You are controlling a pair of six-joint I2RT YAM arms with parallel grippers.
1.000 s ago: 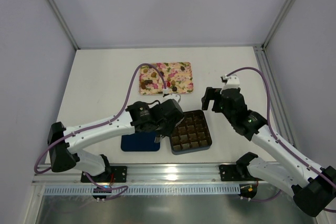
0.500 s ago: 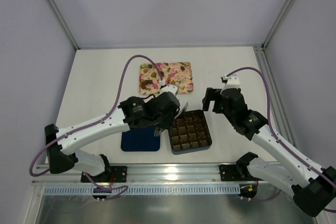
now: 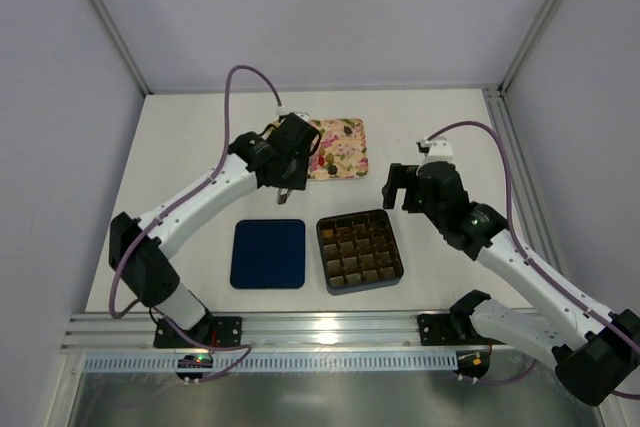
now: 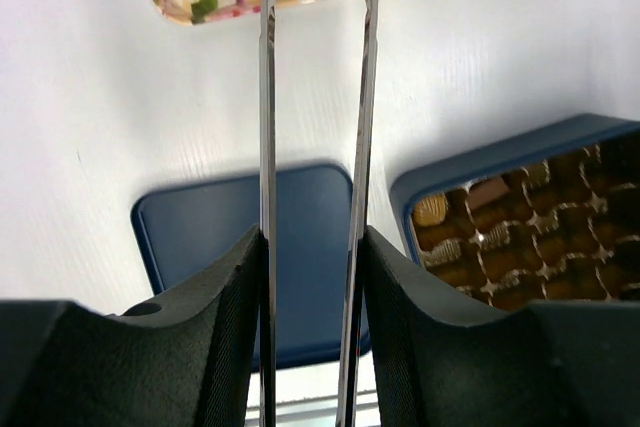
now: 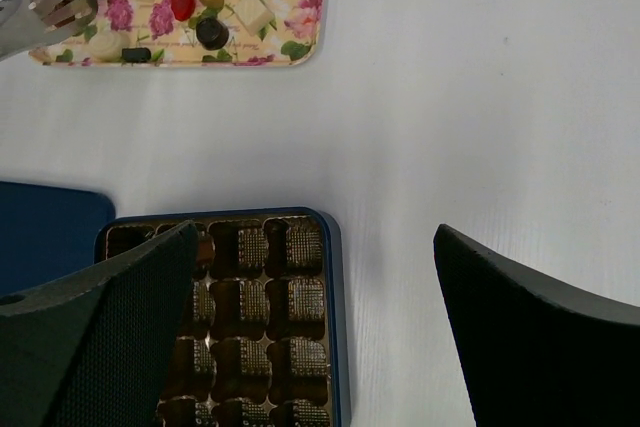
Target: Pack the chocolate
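While the left gripper [image 3: 289, 175] was clamped on a pair of thin metal tongs [image 4: 266, 97] (each blade lay flat against the inner face of a finger), it hung over the 7 o'clock corner of the floral tray [image 3: 345, 132]. The two blades ran narrowly apart toward the tray. In the left wrist view a small dark piece lay between them near their far end; whether they pinched it could not be told. Loose chocolate [image 5: 210, 32] of dark, tan, whitish and red kinds was scattered on the tray. More pieces sat in the cells of the dark square box [image 3: 365, 288], which stood on the white table [image 3: 190, 147] at 5 o'clock from the tray; whether every cell was filled could not be told. A flat dark-blue lid [image 3: 268, 254] lay at 9 o'clock of the box, just beside it and not touching. The right gripper [image 3: 398, 187] hovered at 1 o'clock from the box, its fingers spread wide and holding nothing.
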